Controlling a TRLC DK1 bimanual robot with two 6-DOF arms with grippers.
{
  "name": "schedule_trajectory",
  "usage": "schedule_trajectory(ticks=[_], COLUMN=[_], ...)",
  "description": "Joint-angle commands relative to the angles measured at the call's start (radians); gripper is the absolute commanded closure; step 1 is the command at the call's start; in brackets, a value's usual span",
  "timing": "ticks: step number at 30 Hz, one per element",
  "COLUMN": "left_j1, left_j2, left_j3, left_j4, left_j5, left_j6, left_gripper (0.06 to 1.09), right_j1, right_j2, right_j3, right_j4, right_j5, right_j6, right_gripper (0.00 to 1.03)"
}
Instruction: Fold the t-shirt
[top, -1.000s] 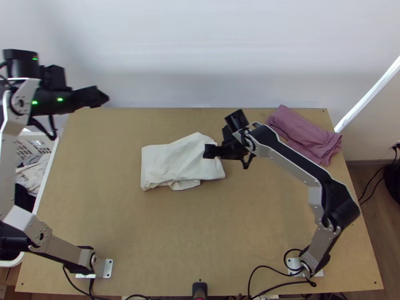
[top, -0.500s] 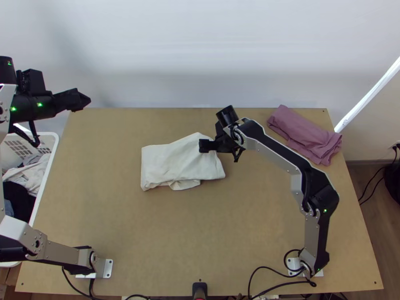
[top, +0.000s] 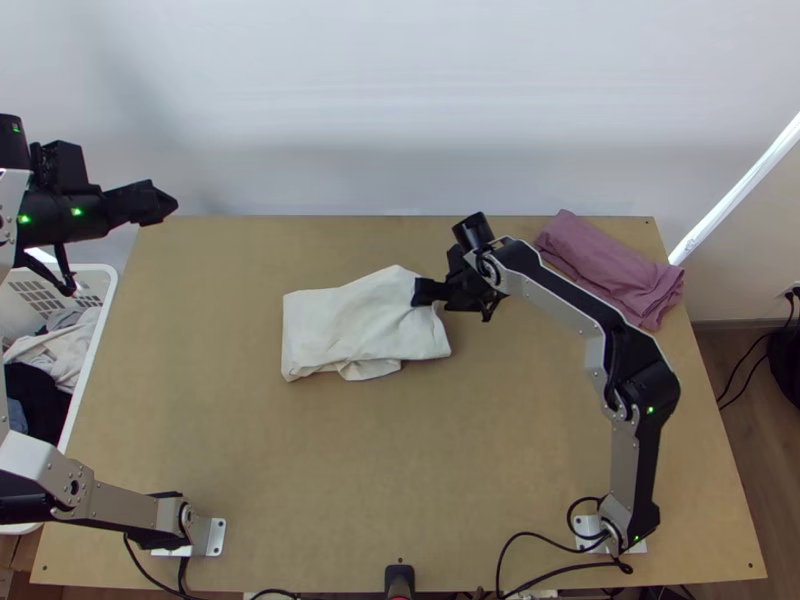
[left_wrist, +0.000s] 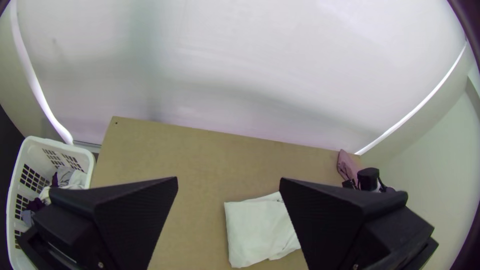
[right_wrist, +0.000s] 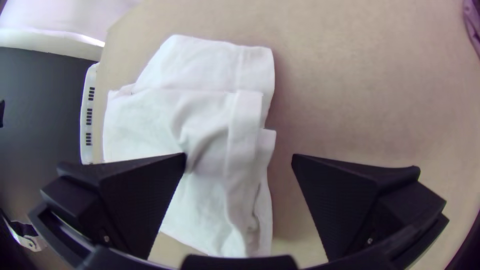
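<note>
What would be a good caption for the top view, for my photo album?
Right gripper over the edge of a folded white shirt, folded mauve cloth beyond.

you are running two arms (top: 120, 500), one left gripper (top: 168, 203) and one right gripper (top: 418, 292), at one table (top: 250, 450). one white t-shirt (top: 345, 325) is lying below the right gripper, one mauve cloth (top: 610, 265) is resting rightward of it, one basket (top: 98, 330) is standing near the left gripper.

In the top view, my left claw (top: 165, 204) has drawn farther left, uncovering more of the white laundry basket (top: 98, 335). My right claw (top: 425, 292) dipped left over the white shirt (top: 350, 325), then shifted back right; its arm's elbow (top: 648, 390) has swung inward over the counter (top: 400, 460).
</note>
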Motion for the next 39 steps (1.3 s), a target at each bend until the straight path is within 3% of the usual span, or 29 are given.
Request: schedule_trajectory(ticks=[1, 5, 10, 25, 26, 28, 30, 31, 39], left_j1=[0.007, 0.01, 0.022, 0.052, 0.053, 0.058, 0.061, 0.061, 0.067], left_j2=[-0.028, -0.033, -0.042, -0.056, -0.057, -0.062, -0.071, -0.072, -0.08], left_j3=[-0.011, -0.011, -0.011, -0.011, -0.013, -0.014, -0.022, -0.027, -0.039], left_j4=[-0.019, -0.029, -0.037, -0.059, -0.06, -0.062, -0.063, -0.063, -0.062], left_j5=[-0.008, -0.011, -0.012, -0.012, -0.012, -0.012, -0.012, -0.012, -0.012], left_j6=[0.019, 0.022, 0.031, 0.036, 0.036, 0.036, 0.036, 0.038, 0.042], left_gripper=[0.1, 0.1, 0.1, 0.1, 0.1, 0.1, 0.1, 0.1, 0.1], right_j1=[-0.023, -0.049, -0.044, 0.146, 0.143, 0.13, 0.112, 0.098, 0.015], right_j2=[0.051, 0.092, 0.134, 0.206, 0.198, 0.161, 0.112, 0.091, -0.07], right_j3=[-0.03, -0.034, -0.03, 0.18, 0.186, 0.183, 0.178, 0.174, 0.137], right_j4=[0.003, 0.027, 0.07, 0.069, 0.058, 0.049, 0.049, 0.055, 0.05], right_j5=[-0.083, -0.218, -0.289, -0.309, -0.309, -0.309, -0.309, -0.309, -0.31], right_j6=[0.004, 0.005, 0.005, 0.126, 0.13, 0.128, 0.105, 0.107, 0.107], right_gripper=[0.04, 0.04, 0.04, 0.05, 0.08, 0.32, 0.8, 0.97, 1.0])
